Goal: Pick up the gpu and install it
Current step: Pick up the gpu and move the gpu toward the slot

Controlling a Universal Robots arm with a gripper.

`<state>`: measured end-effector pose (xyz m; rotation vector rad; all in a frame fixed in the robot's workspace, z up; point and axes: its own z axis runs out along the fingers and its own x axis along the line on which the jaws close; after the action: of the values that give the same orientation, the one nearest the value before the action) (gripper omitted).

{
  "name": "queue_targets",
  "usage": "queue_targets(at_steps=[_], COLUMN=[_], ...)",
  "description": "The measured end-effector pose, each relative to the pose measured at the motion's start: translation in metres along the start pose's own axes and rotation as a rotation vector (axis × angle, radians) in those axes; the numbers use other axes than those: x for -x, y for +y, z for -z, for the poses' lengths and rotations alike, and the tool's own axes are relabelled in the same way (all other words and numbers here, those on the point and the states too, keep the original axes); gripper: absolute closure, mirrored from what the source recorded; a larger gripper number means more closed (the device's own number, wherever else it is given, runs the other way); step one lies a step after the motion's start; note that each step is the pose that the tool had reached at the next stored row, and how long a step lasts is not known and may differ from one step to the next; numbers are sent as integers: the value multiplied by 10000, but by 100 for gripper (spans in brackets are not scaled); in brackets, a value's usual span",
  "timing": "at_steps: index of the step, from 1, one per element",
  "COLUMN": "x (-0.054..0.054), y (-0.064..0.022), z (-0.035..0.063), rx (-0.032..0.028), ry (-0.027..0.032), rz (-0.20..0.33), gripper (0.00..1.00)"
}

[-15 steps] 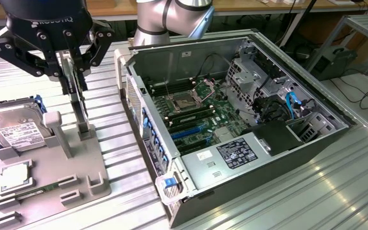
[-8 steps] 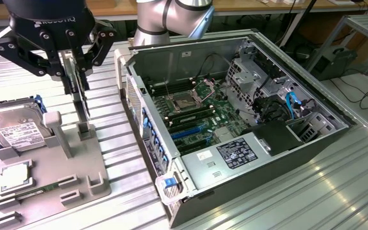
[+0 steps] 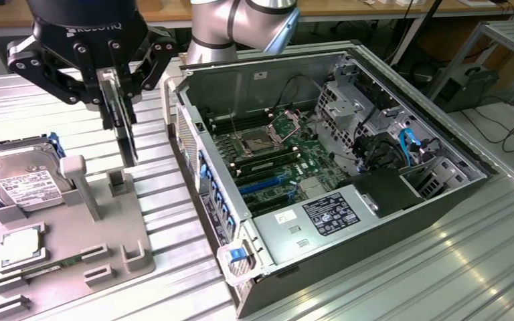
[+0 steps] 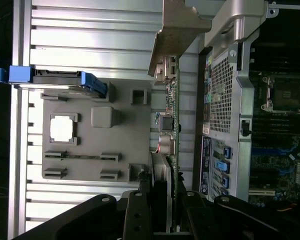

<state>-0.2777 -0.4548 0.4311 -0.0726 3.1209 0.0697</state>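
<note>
The gpu (image 3: 128, 140) is a thin dark card hanging on edge, lifted just above the grey fixture (image 3: 69, 227) in the exterior view's left half. My gripper (image 3: 114, 100) is shut on its upper part. In the wrist view the gpu (image 4: 170, 125) runs edge-on away from my gripper (image 4: 162, 200), ending in its silver-beige bracket (image 4: 177, 30). The card hangs beside the open computer case (image 3: 266, 60), outside its wall. The motherboard (image 3: 275, 160) lies exposed inside, with blue slots (image 3: 262, 184) near its front.
A silver hard drive (image 3: 21, 180) with a white label leans at the fixture's far left, in a blue frame (image 4: 55, 80). A tall grey post (image 3: 77, 184) rises from the fixture just below the card. Ribbed metal table (image 3: 436, 267) surrounds the case.
</note>
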Motion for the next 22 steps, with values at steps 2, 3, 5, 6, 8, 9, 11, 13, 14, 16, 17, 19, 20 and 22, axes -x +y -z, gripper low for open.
queue_targets(at_steps=[2, 3, 5, 6, 8, 9, 11, 13, 14, 16, 17, 19, 20, 22], x=[27, 38, 69, 83, 109, 121, 146, 171, 182, 202, 215, 264, 284, 310], y=[-1, -2, -3, -4, -5, -6, -7, -8, -9, -10, -10, -12, -13, -15], z=[-1, -1, -1, -1, -2, -2, -3, -3, -3, -4, -4, -5, -5, -6], rx=[0, 0, 0, 0, 0, -1, 0, 0, 0, 0, 0, 0, 0, 0], ry=[0, 0, 0, 0, 0, 1, 0, 0, 0, 0, 0, 0, 0, 0], rz=[0, 0, 0, 0, 0, 0, 0, 0, 0, 0, 0, 0, 0, 0], gripper=[72, 72, 72, 72, 72, 72, 72, 72, 72, 72, 72, 72, 72, 72])
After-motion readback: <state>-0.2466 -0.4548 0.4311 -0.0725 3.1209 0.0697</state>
